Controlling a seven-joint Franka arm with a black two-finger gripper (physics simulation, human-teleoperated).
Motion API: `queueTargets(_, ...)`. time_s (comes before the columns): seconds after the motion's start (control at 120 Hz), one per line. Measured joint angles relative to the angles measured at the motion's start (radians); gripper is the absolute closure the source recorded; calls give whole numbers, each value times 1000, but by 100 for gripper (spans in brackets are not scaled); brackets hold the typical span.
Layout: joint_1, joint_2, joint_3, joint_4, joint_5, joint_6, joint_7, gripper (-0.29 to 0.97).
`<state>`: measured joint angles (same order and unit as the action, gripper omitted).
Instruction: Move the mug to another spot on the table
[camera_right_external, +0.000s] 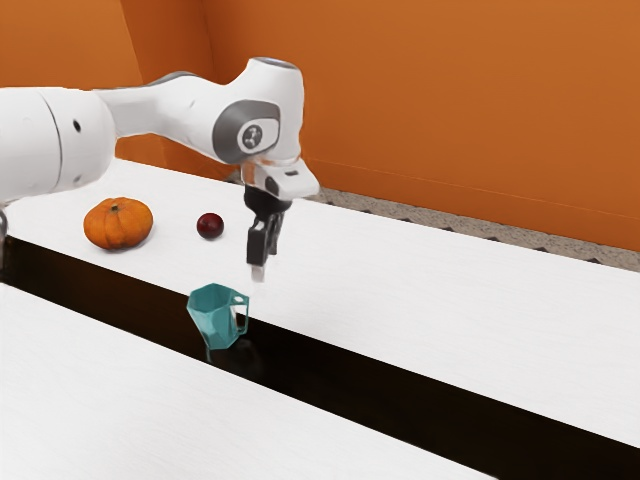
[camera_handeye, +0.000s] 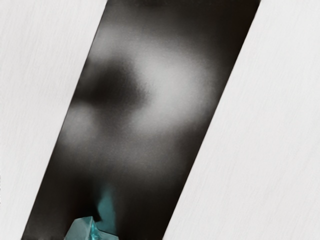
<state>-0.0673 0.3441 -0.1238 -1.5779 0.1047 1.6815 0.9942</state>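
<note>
Orange walls (camera_right_external: 450, 90) close off the scene behind a white bench (camera_right_external: 450, 290), which is crossed by a glossy black stripe (camera_right_external: 400, 400) running from the exterior view's left down toward its lower right. Our teal mug (camera_right_external: 218, 314) stands upright on that stripe, handle turned toward the exterior view's right, its reflection showing faintly in the dark surface. Our tool (camera_right_external: 260, 262) hangs in the air above the mug and a little toward the exterior view's right, pointing down and holding nothing. We cannot tell from this angle whether it is apart or together. On the white part behind the stripe sit an orange pumpkin (camera_right_external: 118, 222) and, beside it, a small dark red fruit (camera_right_external: 210, 225), both well apart from the mug. From the wrist camera we see the black stripe (camera_handeye: 150, 125) between two white bands, with the rim of the mug (camera_handeye: 85, 229) just under our hand.
</note>
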Motion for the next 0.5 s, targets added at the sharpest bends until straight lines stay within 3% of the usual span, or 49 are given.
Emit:
queueTargets(0.208, 12, -219, 10, -74, -87, 0, -12, 0)
queueTargets(0.5, 32, -275, 27, -58, -93, 0, -30, 0)
